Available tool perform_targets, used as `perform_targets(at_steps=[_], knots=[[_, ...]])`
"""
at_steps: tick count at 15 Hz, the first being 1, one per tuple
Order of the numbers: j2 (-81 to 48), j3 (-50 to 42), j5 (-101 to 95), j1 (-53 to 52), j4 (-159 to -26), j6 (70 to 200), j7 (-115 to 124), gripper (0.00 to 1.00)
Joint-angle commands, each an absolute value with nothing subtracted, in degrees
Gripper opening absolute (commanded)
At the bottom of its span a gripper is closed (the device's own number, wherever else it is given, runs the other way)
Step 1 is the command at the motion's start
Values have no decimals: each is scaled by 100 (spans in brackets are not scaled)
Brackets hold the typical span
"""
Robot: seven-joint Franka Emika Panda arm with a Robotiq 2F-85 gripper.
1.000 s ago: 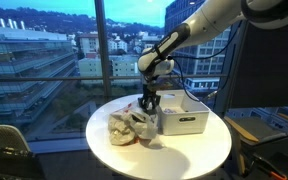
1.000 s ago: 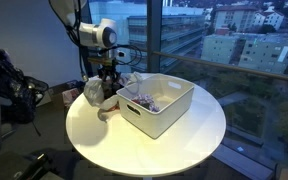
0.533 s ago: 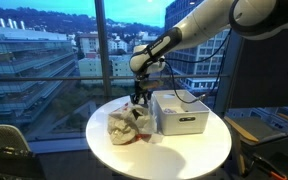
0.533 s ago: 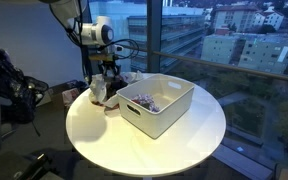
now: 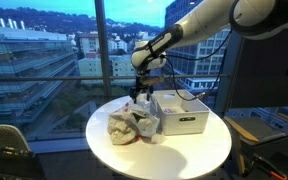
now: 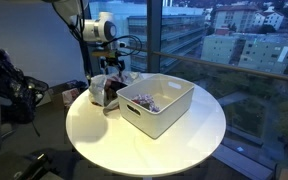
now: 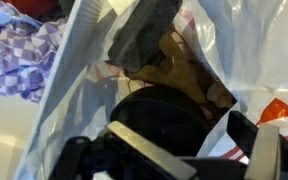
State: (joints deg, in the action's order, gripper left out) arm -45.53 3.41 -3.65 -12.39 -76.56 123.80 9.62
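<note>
A crumpled plastic bag [image 5: 129, 127] lies on the round white tabletop [image 5: 174, 158], just left of a white bin [image 5: 184, 122]. The pincer [image 5: 144, 96] hangs just above the bag's far edge, its jaws spread wide and gripping nothing. In the wrist view the bag gapes beneath it, showing a dark grey object [image 7: 144, 35] inside, with a purple checked cloth [image 7: 19, 55] at the left. Farther off stands the window [image 5: 44, 50].

Crumpled white plastic bag [image 5: 131, 126], mouth open, slumped on table [image 5: 184, 152] just beside bin [image 5: 182, 113].
</note>
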Motion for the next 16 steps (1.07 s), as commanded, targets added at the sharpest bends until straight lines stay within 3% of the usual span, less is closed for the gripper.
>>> perform_targets(at_steps=[1,9,16], knots=[[-4036,59,-407,-1277,-7967,12338,1520,100],[-3279,-813,-424,-865,-8940,12122,2989,100],[-3591,-969,-227,-343,-9547,11897,3469,100]])
